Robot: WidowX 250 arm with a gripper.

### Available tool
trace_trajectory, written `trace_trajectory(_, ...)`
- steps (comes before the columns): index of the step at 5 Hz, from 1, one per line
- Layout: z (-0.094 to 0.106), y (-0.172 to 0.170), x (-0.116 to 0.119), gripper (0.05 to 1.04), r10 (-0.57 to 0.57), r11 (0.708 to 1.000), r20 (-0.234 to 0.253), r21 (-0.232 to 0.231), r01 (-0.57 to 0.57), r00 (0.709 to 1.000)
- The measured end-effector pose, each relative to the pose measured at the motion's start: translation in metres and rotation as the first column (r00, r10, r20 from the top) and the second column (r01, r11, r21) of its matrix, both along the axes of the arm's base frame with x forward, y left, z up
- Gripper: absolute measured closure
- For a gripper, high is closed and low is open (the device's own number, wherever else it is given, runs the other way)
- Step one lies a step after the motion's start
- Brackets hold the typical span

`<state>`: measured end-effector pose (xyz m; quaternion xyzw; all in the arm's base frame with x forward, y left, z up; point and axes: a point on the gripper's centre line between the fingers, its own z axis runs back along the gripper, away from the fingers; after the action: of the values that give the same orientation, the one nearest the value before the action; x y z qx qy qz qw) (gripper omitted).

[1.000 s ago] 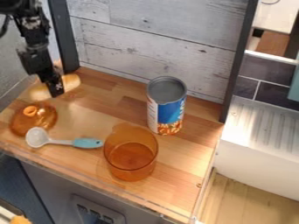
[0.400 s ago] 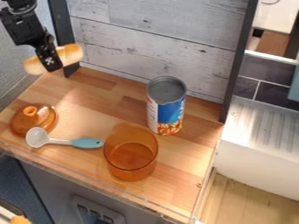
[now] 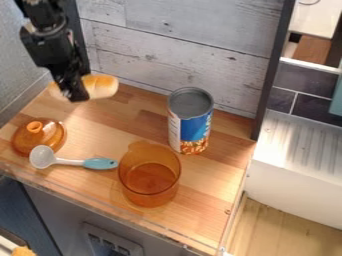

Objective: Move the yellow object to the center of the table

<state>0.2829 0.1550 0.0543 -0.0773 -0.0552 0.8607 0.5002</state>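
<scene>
The gripper point(image 3: 77, 95) hangs over the back left part of the wooden table point(image 3: 127, 117), shut on the yellow bread roll point(image 3: 100, 86). The roll, golden on top and pale below, sticks out on both sides of the gripper, and its middle is hidden behind the fingers. It is held above the tabletop, near the back wall.
A blue can point(image 3: 191, 121) stands at the back right of the table. An amber pot point(image 3: 149, 177) is at the front middle. At the front left lie an amber lid point(image 3: 41, 137) and a spoon with a blue handle point(image 3: 100, 163). A white dish rack point(image 3: 300, 165) stands at the right.
The roll was raised off the back left of the table in the gripper, then carried to the right and a little lower. The can, pot, lid and spoon have not moved.
</scene>
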Motion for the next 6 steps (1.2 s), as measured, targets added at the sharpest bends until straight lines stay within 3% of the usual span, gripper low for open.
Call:
trace_trajectory(1,-0.019,-0.015,-0.009,0.459,-0.072,0.996,-0.034,0.044,0.074,0.997)
trace_trajectory(3,-0.047,-0.019,-0.005,0.459,-0.097,0.988,-0.075,0.116,0.105,0.992)
trace_trajectory(4,-0.063,-0.021,-0.003,0.459,-0.116,0.983,-0.103,0.131,0.129,0.988)
trace_trajectory(5,-0.082,-0.028,-0.006,0.459,-0.151,0.980,-0.154,0.104,0.168,0.976)
trace_trajectory(6,-0.085,-0.025,-0.003,0.459,-0.146,0.979,-0.165,0.118,0.166,0.976)
